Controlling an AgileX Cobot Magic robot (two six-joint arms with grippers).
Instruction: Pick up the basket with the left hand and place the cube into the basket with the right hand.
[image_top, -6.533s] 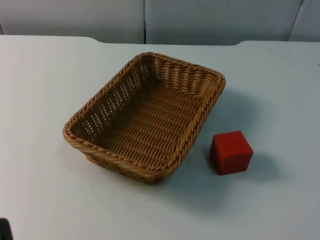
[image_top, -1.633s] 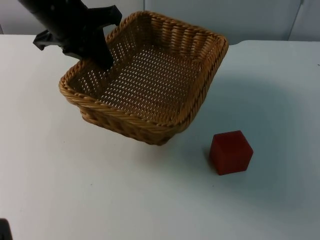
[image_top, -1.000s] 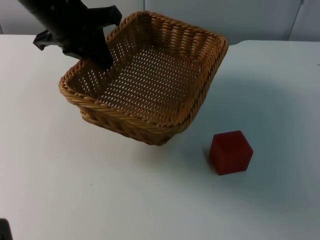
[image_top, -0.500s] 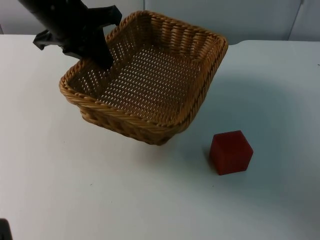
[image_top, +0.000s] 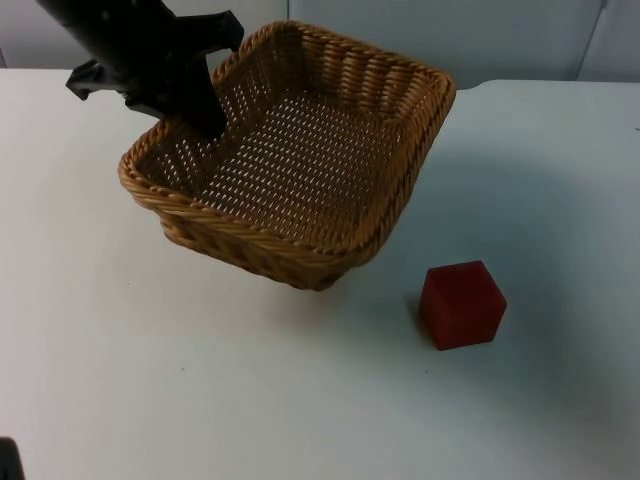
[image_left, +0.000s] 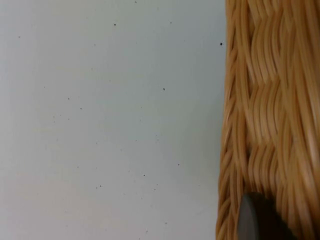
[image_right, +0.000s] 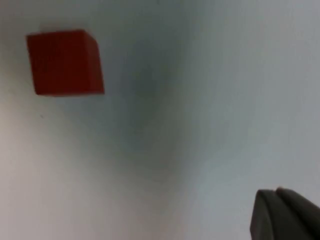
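The left hand clamps the rim of the one basket, lifted off the bench. One red cube lies beside the basket. The right hand is shut and empty.

no writing, label, brand, number or sign can be read on anything here.

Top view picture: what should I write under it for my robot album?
The left gripper holds a woven basket by its rim, tilted above the white table, with the red cube waiting nearby.
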